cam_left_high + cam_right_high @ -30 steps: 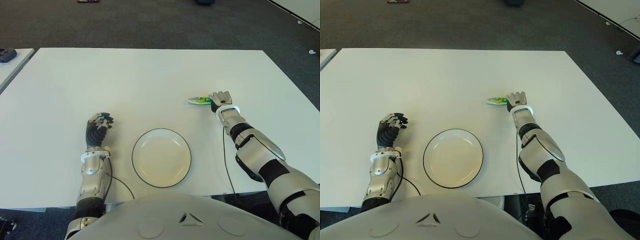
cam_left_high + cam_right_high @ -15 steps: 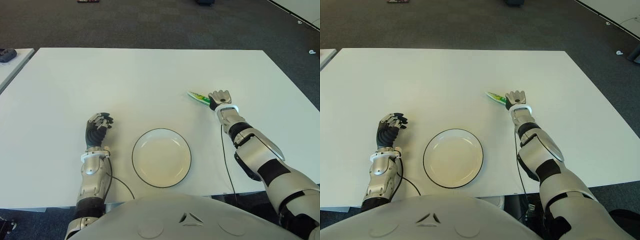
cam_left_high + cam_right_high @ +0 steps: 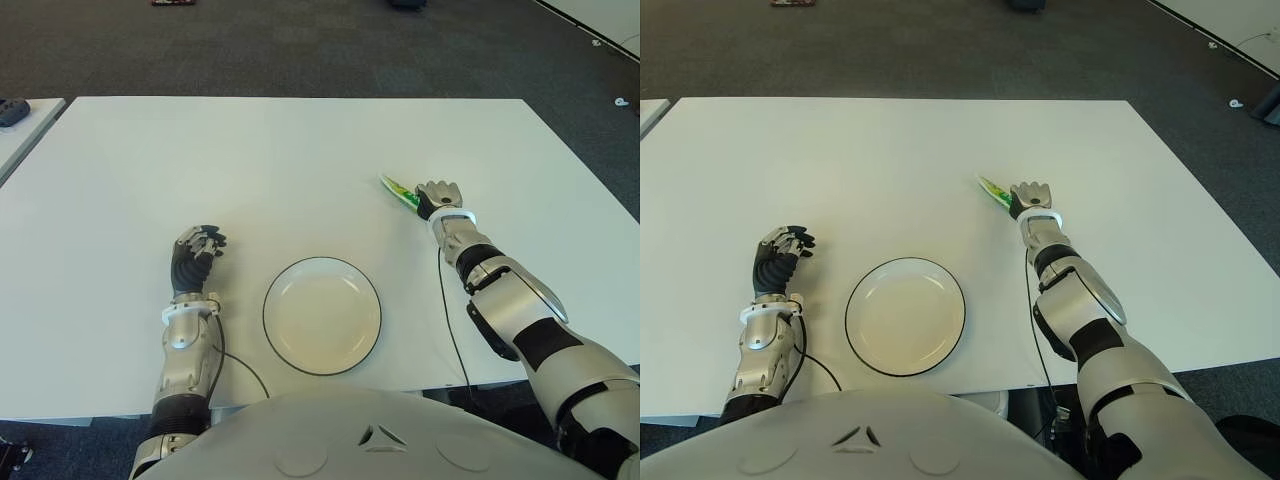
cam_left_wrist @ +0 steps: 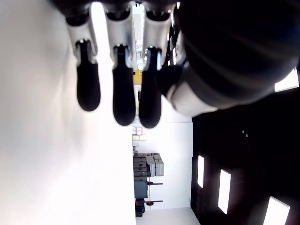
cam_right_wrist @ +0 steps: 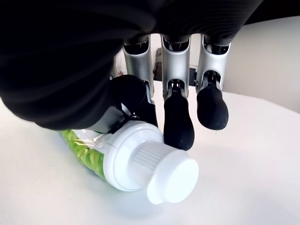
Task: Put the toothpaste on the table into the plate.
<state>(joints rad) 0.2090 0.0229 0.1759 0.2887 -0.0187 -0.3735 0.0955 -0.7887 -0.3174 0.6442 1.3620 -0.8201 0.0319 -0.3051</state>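
Observation:
The toothpaste (image 3: 398, 190) is a green tube with a white cap (image 5: 164, 176), lying slantwise on the white table (image 3: 280, 160) to the right of and beyond the plate. My right hand (image 3: 438, 195) is at the tube's cap end. In the right wrist view the thumb and a finger (image 5: 136, 96) press on the tube's shoulder, while the other fingers (image 5: 178, 122) curl down past the cap. The white plate (image 3: 322, 315) with a dark rim sits near the front edge and holds nothing. My left hand (image 3: 196, 248) shows left of the plate, fingers curled on nothing.
The table's right edge (image 3: 590, 170) runs well to the right of my right hand, with dark carpet beyond. A second white table corner (image 3: 20, 110) with a dark object shows at the far left. A thin cable (image 3: 450, 330) trails along my right forearm.
The tube has swung from lying crosswise to pointing diagonally away to the left. My right hand has shifted slightly farther from me with it. The left hand and the plate have stayed put.

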